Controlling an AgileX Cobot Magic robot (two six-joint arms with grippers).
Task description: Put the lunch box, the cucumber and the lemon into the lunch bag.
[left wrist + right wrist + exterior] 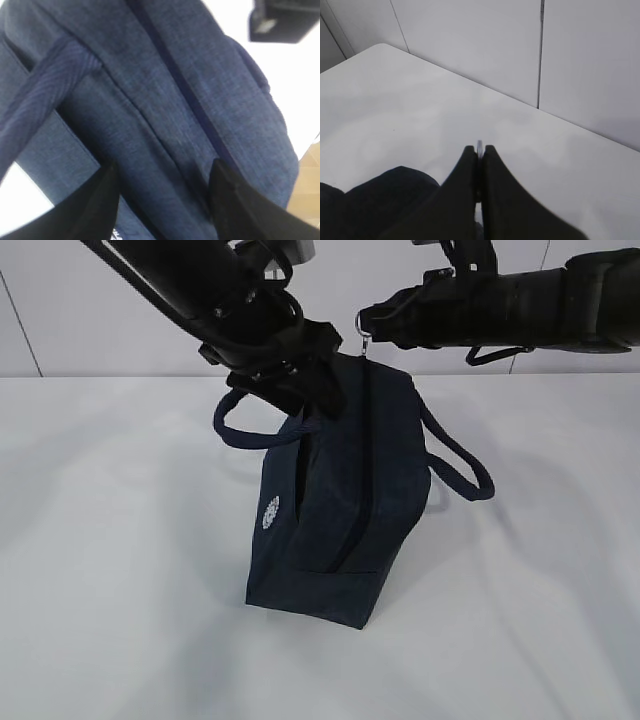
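The lunch bag (pixel 345 500) tilts, long axis running from 7 up to 1 o'clock. The left gripper (pixel 300 390) is closing on its top fabric from 11 o'clock. The right gripper (pixel 366 328), pressed together, pinches the zipper ring (pixel 366 340).

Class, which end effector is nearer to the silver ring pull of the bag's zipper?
Right. The right end effector is shut on the ring pull; the left end effector is closing on the lunch bag fabric beside it.

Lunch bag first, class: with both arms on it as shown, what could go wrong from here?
1. The right end effector pinches only the thin silver ring pull; it may slip out.
2. The lunch bag stands tilted on one bottom edge on the table, so it could topple if the left end effector, closing on the fabric at its top, does not hold it.
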